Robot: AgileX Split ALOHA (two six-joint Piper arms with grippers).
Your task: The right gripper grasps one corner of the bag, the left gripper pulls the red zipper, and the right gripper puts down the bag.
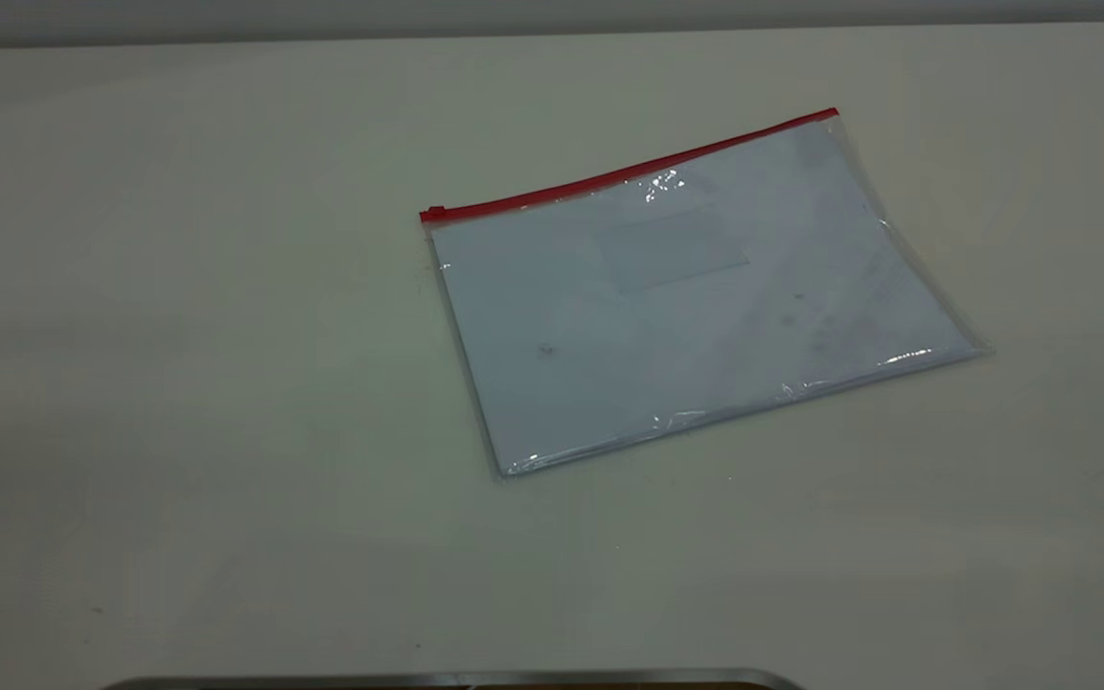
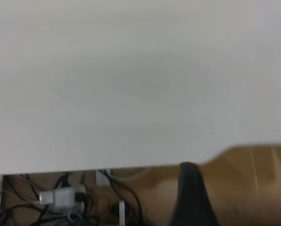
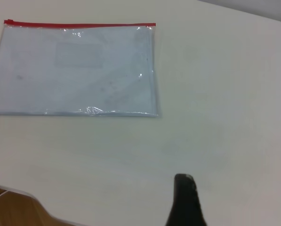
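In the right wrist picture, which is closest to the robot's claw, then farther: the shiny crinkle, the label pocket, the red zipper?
From the right gripper:
1. Shiny crinkle, on the bag's near edge.
2. Label pocket, mid-bag.
3. Red zipper, along the far edge.

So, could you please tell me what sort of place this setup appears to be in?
Probably a robotics lab or test bench: a plain pale table holds only a clear bag, and the left wrist view shows tangled cables and a power adapter beneath the table edge.

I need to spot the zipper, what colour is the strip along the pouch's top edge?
Bright red zipper strip on the clear pouch; clearest in the exterior view.
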